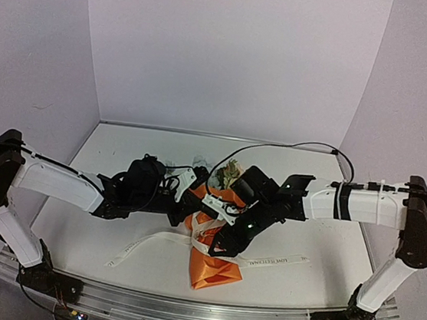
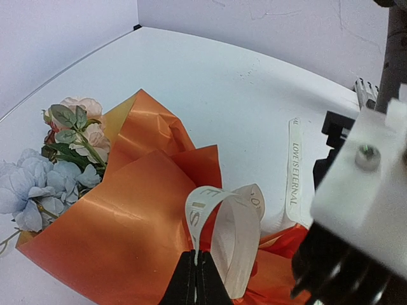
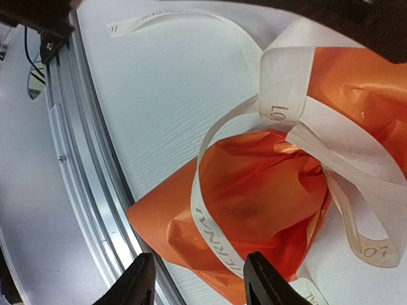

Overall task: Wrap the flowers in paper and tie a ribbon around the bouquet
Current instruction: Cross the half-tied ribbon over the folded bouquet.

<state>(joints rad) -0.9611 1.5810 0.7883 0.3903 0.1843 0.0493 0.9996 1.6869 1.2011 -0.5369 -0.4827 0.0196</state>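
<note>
The bouquet (image 1: pixel 213 264) is laid on the bench (image 1: pixel 121 157), blooms toward 12 o'clock and narrow end toward 6. A ribbon (image 2: pixel 222 210) loop at its waist is pinched by the clenched left gripper (image 2: pixel 196 264). The right gripper (image 3: pixel 198 260), released and empty, is poised over the narrow end, nearer the ribbon's 3 o'clock tail.

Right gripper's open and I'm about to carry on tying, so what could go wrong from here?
1. The left gripper pinches only a thin loop of the ribbon; the turns around the bouquet look slack, so a pull may undo them.
2. The bouquet's near end lies close to the rail at the near edge; a tug could drag it off.
3. The open right gripper hangs close over the bouquet beside the left; they may collide.
</note>
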